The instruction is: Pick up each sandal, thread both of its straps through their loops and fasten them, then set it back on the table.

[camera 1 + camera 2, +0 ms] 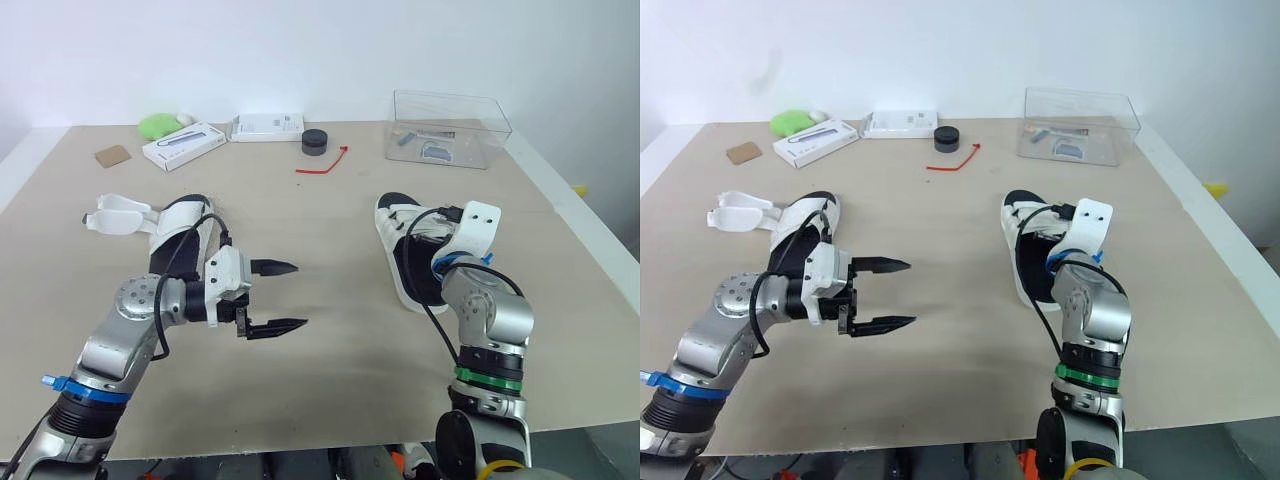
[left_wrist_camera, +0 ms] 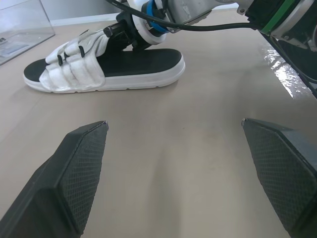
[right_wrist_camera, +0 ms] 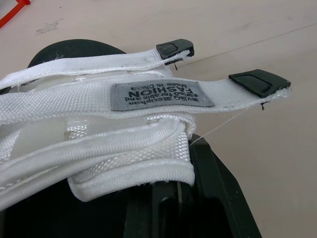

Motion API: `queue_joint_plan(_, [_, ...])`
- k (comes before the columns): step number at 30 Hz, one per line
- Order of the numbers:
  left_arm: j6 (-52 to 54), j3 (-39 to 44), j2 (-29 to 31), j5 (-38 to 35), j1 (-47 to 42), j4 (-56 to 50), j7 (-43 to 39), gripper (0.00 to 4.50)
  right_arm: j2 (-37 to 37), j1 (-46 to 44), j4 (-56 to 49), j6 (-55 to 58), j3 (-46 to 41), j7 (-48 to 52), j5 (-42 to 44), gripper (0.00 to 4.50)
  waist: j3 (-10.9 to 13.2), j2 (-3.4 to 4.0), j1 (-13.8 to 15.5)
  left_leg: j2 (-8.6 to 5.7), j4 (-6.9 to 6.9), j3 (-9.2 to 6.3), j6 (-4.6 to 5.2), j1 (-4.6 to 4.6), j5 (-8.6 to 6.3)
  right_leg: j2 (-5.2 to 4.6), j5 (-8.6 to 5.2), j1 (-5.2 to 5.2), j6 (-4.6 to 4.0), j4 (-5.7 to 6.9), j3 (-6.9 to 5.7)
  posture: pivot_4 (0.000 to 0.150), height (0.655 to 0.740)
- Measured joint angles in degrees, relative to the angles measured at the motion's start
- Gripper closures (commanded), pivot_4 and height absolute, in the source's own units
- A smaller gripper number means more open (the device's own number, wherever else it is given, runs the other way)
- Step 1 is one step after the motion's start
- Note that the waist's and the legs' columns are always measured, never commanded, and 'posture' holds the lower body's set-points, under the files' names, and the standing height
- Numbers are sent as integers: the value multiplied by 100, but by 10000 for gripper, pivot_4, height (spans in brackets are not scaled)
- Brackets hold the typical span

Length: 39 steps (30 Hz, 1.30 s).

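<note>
The left sandal (image 1: pixel 178 222), white with a black footbed, lies at the table's left with its straps (image 1: pixel 118 214) spread out loose. My left gripper (image 1: pixel 298 295) hovers open and empty over bare table, right of that sandal. The right sandal (image 1: pixel 404 262) lies right of centre, and in the left wrist view it is seen side-on (image 2: pixel 109 64). My right gripper (image 2: pixel 124 35) is down at its upper, shut on the white edge. The white straps lie across the upper, and their black-tipped ends (image 3: pixel 257 82) hang free above the table.
At the back stand a clear plastic box (image 1: pixel 450 125), a black round puck (image 1: pixel 315 142), a red tie (image 1: pixel 322 163), two white boxes (image 1: pixel 182 146) (image 1: pixel 266 127), a green object (image 1: pixel 157 125) and a brown card (image 1: pixel 113 155). Bare tabletop (image 1: pixel 330 230) lies between the sandals.
</note>
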Motion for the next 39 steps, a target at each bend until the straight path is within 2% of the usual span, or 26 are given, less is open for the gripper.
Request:
queue_joint_plan(1, [-17, -13, -22, 21, 0, 6, 6, 492, -4, 21, -17, -10, 49, 18, -10, 45000, 0, 0, -1, 1, 0, 0, 0, 0, 0, 1, 0, 0, 0, 0, 0, 1500, 7400])
queue_joint_plan(2, [-48, -27, -37, 43, 0, 12, 11, 0, -6, 40, -23, -27, 95, 54, -25, 38936, 0, 0, -5, 1, 0, 0, 0, 0, 0, 2, 0, 0, 0, 0, 0, 1500, 7400])
queue_joint_plan(4, [-87, -34, -50, 77, 0, 18, 22, 0, -7, 84, -30, -58, 176, 156, -25, 33341, 0, 0, -12, 2, 0, -1, 0, 1, 0, 3, 0, 0, 0, 0, 0, 1500, 7400])
queue_joint_plan(6, [-101, -34, -54, 100, 0, 24, 35, 0, -55, 124, -44, -71, 321, 289, -26, 23023, 0, 0, -15, 2, 0, -1, 0, 1, 0, 3, 0, 0, -1, 0, 0, 1500, 7400])
queue_joint_plan(7, [-103, -34, -54, 108, 0, 30, 45, 0, -144, 155, -75, -72, 420, 401, -23, 19958, 0, 0, -15, 2, 0, -1, 0, 1, 0, 2, 0, 0, 0, 0, 0, 1500, 7400])
queue_joint_plan(9, [-115, -34, -54, 147, 1, 36, 68, 0, -500, 309, -270, -76, 768, 835, -10, 10324, 0, 0, -15, 0, 0, -1, 3, 0, -2, 1, -1, 0, 1, -2, -2, 1500, 7400])
queue_joint_plan(10, [-116, -33, -52, 160, 1, 49, 71, 0, -570, 341, -320, -76, 803, 953, 7, 7373, 0, 0, -15, 0, 0, 0, 3, 0, -2, 0, -1, 0, 2, -2, -3, 1500, 7400])
queue_joint_plan(11, [-122, -36, -54, 169, 2, 57, 75, 0, -730, 420, -440, -71, 908, 1182, 58, 739, 0, 0, -14, -1, 0, 1, 5, -1, -3, -1, -2, 0, 3, -4, -2, 1500, 7400])
queue_joint_plan(16, [-197, -42, -48, 207, 30, 86, 89, 0, -1712, 981, -1151, -97, 1165, 2434, 434, 739, 0, 0, 4, -3, -1, -1, 12, -2, -7, -3, -6, 1, 8, -8, -4, 1500, 7400])
queue_joint_plan(20, [-222, -26, -17, 255, 99, 113, 121, 0, -2872, 1926, -1480, -1228, 1260, 4164, 695, 739, 0, -2, 24, -9, -1, -6, 31, 6, -18, -6, -21, 16, 20, -14, -9, 1500, 7400])
queue_joint_plan(22, [-222, -26, -19, 312, 103, 131, 170, 0, -3026, 2114, -1479, -1550, 1263, 4718, 848, 739, 1, -4, 6, -10, 1, 3, 31, 9, -18, -5, -20, 15, 22, -14, 1, 1500, 7400])
queue_joint_plan(25, [-190, 11, -33, 334, 136, 121, 405, 0, -3412, 2105, -1476, -2089, 1341, 6051, 1392, 739, 5, -8, -15, -5, 5, 6, 31, 23, -18, 0, -18, 22, 22, -12, 5, 1500, 7400])
queue_joint_plan(31, [262, 263, -110, 467, 308, -2, 1295, 0, -3047, 515, -1130, -1998, 1756, 6983, 2197, 739, 8, -16, -16, 17, 10, -2, 30, 33, -3, 25, -10, 26, 21, -5, 1, 1500, 7400])
queue_joint_plan(33, [696, 373, -264, 522, 401, -218, 1881, 0, -2800, 65, -788, -2151, 2180, 7337, 2173, 739, 8, -18, -2, 24, 10, -4, 26, 32, -1, 30, 5, 24, -9, -5, 0, 1500, 7400])
queue_joint_plan(37, [1689, 625, -493, 661, 552, -698, 3024, 0, -2473, -226, -186, -2564, 2676, 7712, 1933, 739, 8, -18, 33, 22, 9, -14, 25, 18, -1, 19, 4, 19, -16, -2, -3, 1500, 7400])
queue_joint_plan(39, [2071, 912, -848, 810, 647, -908, 3831, 0, -2359, -312, 100, -2778, 2812, 7809, 1782, 739, 9, -18, 36, 13, 10, -12, 21, 11, -4, 2, 9, 17, -8, -5, -6, 1500, 7400])
